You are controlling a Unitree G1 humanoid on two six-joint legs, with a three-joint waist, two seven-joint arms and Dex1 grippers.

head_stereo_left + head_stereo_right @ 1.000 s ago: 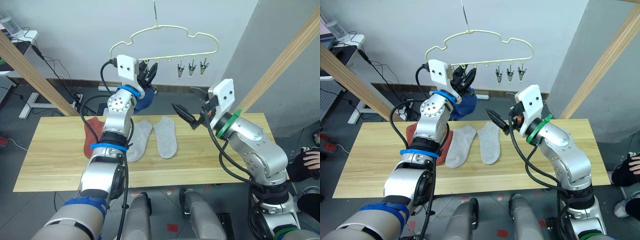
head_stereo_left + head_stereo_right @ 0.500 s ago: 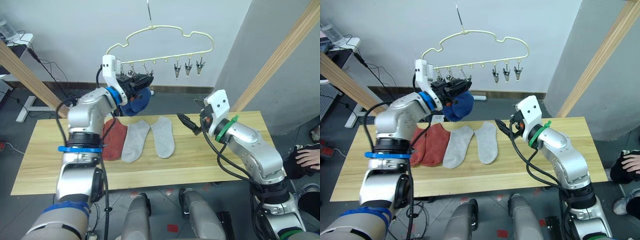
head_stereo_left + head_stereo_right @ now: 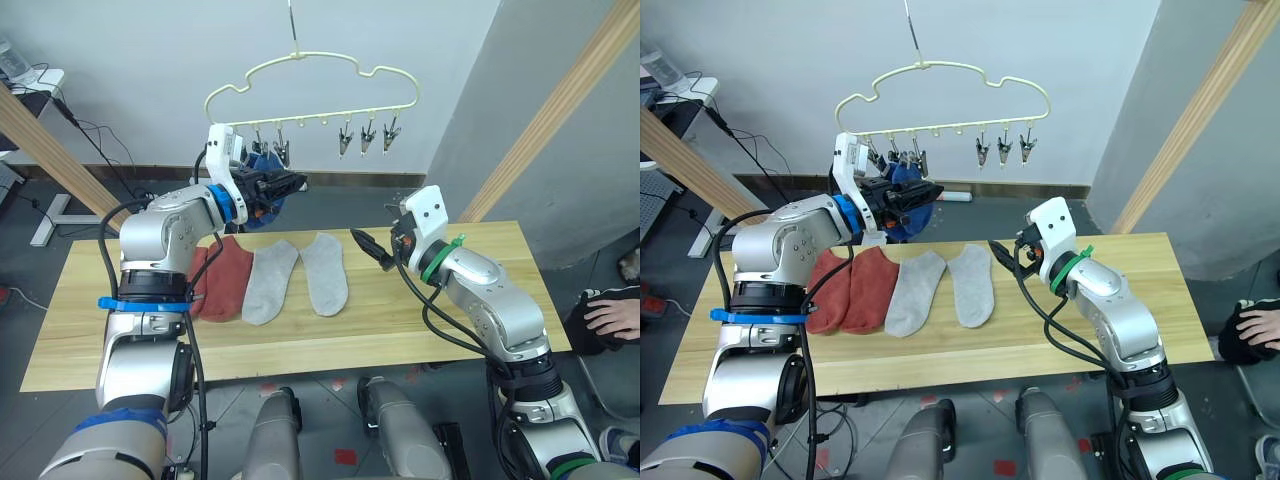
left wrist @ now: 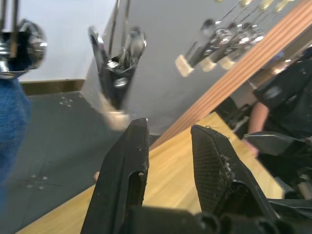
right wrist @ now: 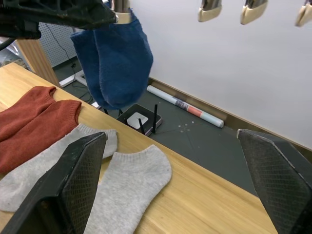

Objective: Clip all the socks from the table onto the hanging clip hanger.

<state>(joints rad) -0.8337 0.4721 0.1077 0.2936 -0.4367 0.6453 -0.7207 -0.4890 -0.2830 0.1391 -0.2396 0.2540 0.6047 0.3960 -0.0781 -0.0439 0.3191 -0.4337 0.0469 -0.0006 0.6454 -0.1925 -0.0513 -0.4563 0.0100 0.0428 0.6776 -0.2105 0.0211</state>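
From the head we see our left gripper [image 3: 296, 183] raised just beside the blue socks [image 3: 262, 186], soft knit hanging from the thin cream wire hanger [image 3: 312, 80]. Our right gripper [image 3: 368, 246] hovers over the pale plank table [image 3: 470, 270], with two grey socks [image 3: 298, 277] and two rust-red socks [image 3: 224, 280] lying flat to its left. In the left wrist view, our black fingers [image 4: 126, 170] stand slightly parted, empty, under a metal clip [image 4: 115, 63]. In the right wrist view, our textured fingers [image 5: 73, 180] are spread wide.
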